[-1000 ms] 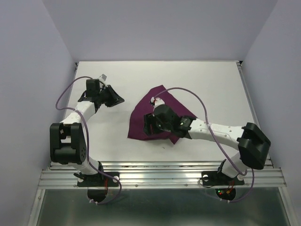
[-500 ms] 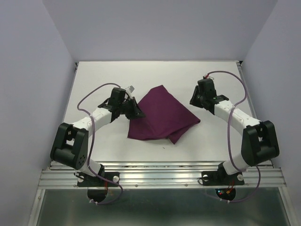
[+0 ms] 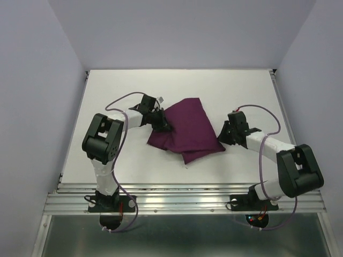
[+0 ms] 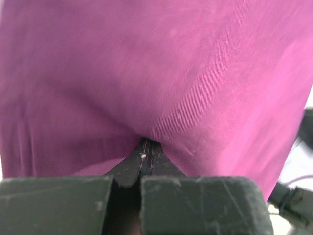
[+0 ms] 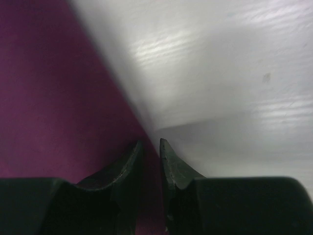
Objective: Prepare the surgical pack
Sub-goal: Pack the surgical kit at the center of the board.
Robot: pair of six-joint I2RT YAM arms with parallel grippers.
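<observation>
The plum-purple cloth lies folded into a bundle on the white table. My left gripper is at the cloth's left edge, shut on a pinch of cloth; in the left wrist view the cloth fills the frame and bunches at my shut left gripper. My right gripper is at the cloth's right corner. In the right wrist view the right gripper has its jaws a narrow gap apart with the cloth's edge running in between them. The steel tray, scissors, forceps, gauze and packets are out of view.
Purple cables loop off both arms above the table. The metal rail runs along the near edge, and lilac walls stand on three sides.
The cloth has been drawn into a narrower bundle and shifted slightly. My left gripper moved right onto its left edge and my right gripper came down onto its right corner.
</observation>
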